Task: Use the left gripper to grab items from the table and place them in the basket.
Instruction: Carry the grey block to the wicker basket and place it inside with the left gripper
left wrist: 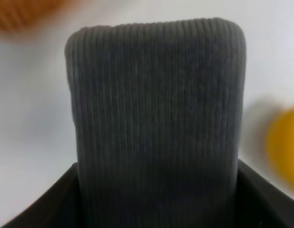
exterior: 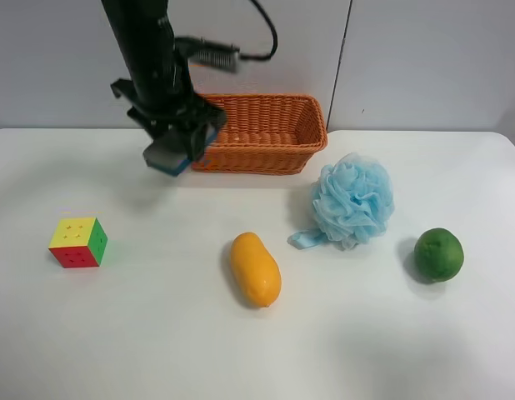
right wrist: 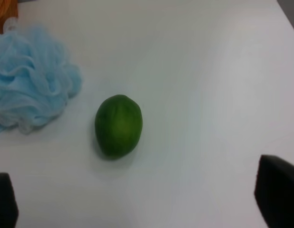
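On the white worktop (exterior: 157,333) the puzzle cube (exterior: 77,242) sits far left. To its right, at the left end of the wicker basket (exterior: 266,154), the left pincer (exterior: 176,150) is clamped on the grey felt block (left wrist: 156,123) with the blue base. Further right the mango (exterior: 255,269), the blue pouf (exterior: 353,200) and the green fruit (exterior: 438,254) lie on the worktop outside the basket, and the right pincer (right wrist: 141,197) hangs by the fruit, jaws spread wide.

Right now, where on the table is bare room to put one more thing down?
Free: the table between puzzle cube and mango, and the strip below them in the high view. Crowded: bath pouf near green fruit.
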Robot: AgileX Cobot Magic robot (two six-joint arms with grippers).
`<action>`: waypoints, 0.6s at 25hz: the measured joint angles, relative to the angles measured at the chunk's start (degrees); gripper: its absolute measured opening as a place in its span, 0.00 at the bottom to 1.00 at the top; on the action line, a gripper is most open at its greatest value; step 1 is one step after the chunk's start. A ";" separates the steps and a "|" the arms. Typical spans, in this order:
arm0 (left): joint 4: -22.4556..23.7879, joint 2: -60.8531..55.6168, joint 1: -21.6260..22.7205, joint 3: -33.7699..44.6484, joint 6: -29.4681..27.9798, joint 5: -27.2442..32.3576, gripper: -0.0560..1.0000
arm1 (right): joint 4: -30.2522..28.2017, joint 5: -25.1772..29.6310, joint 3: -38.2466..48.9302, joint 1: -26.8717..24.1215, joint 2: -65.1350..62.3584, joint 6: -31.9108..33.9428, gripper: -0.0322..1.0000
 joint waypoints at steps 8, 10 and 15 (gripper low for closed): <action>0.44 4.58 0.00 -17.53 0.17 -6.61 0.58 | 0.00 0.00 0.00 0.00 0.00 0.00 0.99; 0.86 7.90 0.00 -20.16 0.19 -8.46 0.58 | 0.00 0.00 0.00 0.00 0.00 0.00 0.99; 1.11 16.53 0.00 -22.63 0.79 -13.12 0.58 | 0.00 0.00 0.00 0.00 0.00 0.00 0.99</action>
